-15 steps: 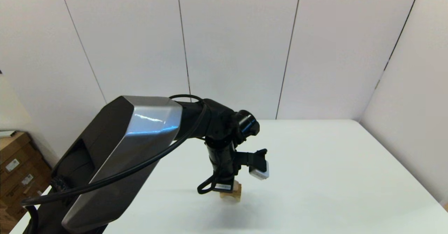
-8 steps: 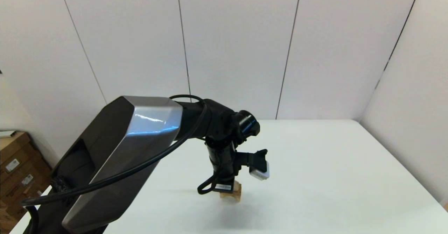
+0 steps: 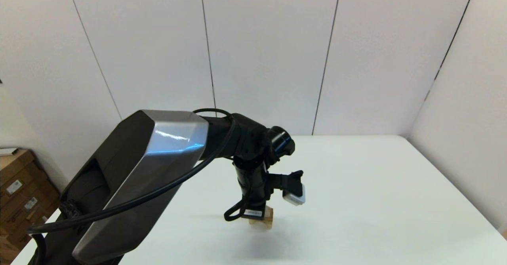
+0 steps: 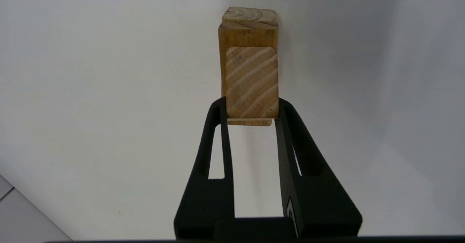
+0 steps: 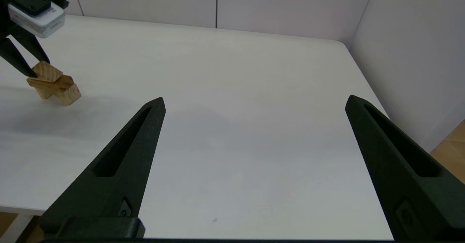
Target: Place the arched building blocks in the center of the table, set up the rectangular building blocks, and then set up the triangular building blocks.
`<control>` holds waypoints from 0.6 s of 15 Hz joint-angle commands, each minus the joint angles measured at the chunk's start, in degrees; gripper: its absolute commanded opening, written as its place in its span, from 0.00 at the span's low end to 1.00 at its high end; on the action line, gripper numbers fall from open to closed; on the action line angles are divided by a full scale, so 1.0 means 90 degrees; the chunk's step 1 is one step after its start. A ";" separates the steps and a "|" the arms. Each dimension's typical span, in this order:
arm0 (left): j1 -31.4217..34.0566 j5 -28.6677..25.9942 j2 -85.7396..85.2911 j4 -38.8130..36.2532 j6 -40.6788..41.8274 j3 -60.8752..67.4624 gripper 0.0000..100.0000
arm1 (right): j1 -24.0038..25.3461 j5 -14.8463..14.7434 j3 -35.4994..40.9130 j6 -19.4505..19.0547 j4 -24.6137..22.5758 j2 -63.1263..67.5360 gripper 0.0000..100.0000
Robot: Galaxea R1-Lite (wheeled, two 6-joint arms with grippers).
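**Seat the wedge squarely before you let go**

Your left gripper [image 4: 250,106] is closed on the triangular building blocks [image 4: 251,85], its two fingers pressed against the wedge's opposite sides. The wedge sits on top of the rectangular building blocks [image 4: 248,36], which lie over the arched building blocks [image 4: 249,15]; the stack stands around the middle of the table [image 3: 376,201], well clear of every edge. From the right wrist view the upper pieces look crossed over the lower one, so the stack is not a tidy column.

You appear to be on the last step. I cannot tell whether the wedge's base already rests fully on the plank, so ease down until it does, keeping the wrist vertical. Then open the fingers slowly and evenly; a lopsided release could drag the wedge or twist the plank beneath it. Lift straight up afterwards, without sideways drift.

Your right gripper [image 5: 254,108] hangs wide open over the table's right side, holding nothing. Leave it parked.
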 commanded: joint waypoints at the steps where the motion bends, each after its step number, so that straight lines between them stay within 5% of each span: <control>1: -0.0001 -0.0007 -0.0006 0.0025 0.0031 0.0000 1.00 | 0.0007 0.0004 0.0000 -0.0002 0.0000 -0.0012 1.00; 9: 0.0292 0.0237 -0.0445 -0.0629 -0.0457 -0.0010 1.00 | -0.0003 0.0004 0.0000 -0.0002 0.0000 -0.0012 1.00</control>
